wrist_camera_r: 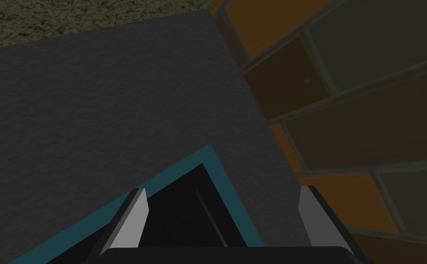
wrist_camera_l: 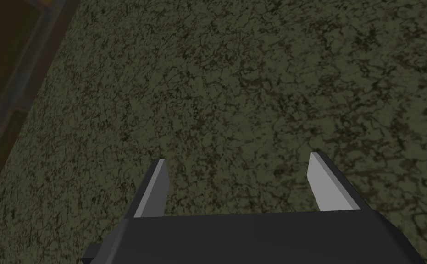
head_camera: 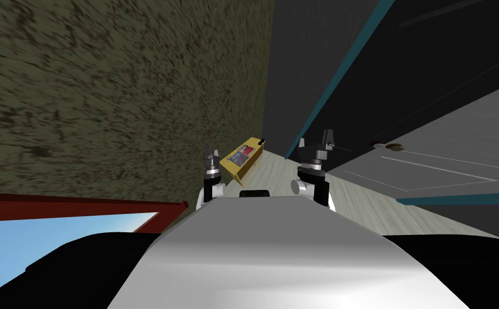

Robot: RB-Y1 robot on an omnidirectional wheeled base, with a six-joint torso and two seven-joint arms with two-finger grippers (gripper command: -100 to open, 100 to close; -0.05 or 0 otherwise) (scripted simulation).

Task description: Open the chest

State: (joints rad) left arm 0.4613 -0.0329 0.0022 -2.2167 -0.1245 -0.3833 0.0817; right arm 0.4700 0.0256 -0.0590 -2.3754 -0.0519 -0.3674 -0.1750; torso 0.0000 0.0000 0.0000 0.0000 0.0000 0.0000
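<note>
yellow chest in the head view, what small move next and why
Probably roll the base forward toward the yellow chest. It sits well ahead on the floor beside the mottled wall. The left claw and the right claw are both open, hold nothing and look far short of it.

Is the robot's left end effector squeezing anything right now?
No, the left end effector has its two thin light grey fingers wide apart with nothing between them.
</note>
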